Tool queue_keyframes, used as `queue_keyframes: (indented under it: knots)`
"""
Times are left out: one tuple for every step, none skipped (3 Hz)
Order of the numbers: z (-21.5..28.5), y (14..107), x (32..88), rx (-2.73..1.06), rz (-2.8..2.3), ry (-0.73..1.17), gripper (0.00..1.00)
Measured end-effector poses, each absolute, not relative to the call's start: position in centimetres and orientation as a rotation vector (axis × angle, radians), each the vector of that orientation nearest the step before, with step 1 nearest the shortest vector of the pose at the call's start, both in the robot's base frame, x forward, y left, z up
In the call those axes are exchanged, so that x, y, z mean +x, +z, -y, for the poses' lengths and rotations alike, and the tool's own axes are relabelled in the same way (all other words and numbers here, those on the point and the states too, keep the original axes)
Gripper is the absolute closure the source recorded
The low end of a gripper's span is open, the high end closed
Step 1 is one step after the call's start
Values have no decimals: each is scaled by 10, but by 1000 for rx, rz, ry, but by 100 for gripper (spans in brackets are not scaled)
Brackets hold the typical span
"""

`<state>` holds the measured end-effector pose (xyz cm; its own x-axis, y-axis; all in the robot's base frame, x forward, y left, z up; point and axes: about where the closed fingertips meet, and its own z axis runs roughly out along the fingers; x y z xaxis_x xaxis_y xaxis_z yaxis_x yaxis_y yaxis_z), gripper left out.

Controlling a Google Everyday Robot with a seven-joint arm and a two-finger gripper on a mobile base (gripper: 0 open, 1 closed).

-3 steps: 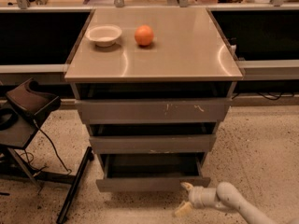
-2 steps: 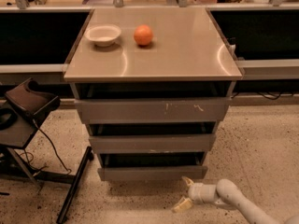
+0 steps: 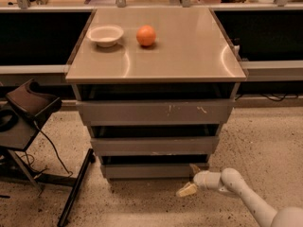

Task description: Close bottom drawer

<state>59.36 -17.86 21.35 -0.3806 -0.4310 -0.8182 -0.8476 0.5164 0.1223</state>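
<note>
Centrally, wide tan metal counter (image 3: 189, 51); lowest down, plain grey metal bottom drawer (image 3: 151, 171) pushed in nearly flush beneath the grey middle drawer front (image 3: 154, 145); white two-finger pincer (image 3: 190, 178) by its right end, spread open, gripping nothing; up top, small white bowl (image 3: 105, 35) beside round orange fruit (image 3: 146, 35).

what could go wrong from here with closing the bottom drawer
The gripper is low at the bottom drawer's right end; pushing off-centre there could skew or jam it. A hard shove could jolt the cabinet and set the orange rolling off the top.
</note>
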Motion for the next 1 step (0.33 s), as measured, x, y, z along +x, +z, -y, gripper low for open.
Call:
queue_keyframes:
  knots:
    - [179, 214, 594, -1042, -2003, 703, 0]
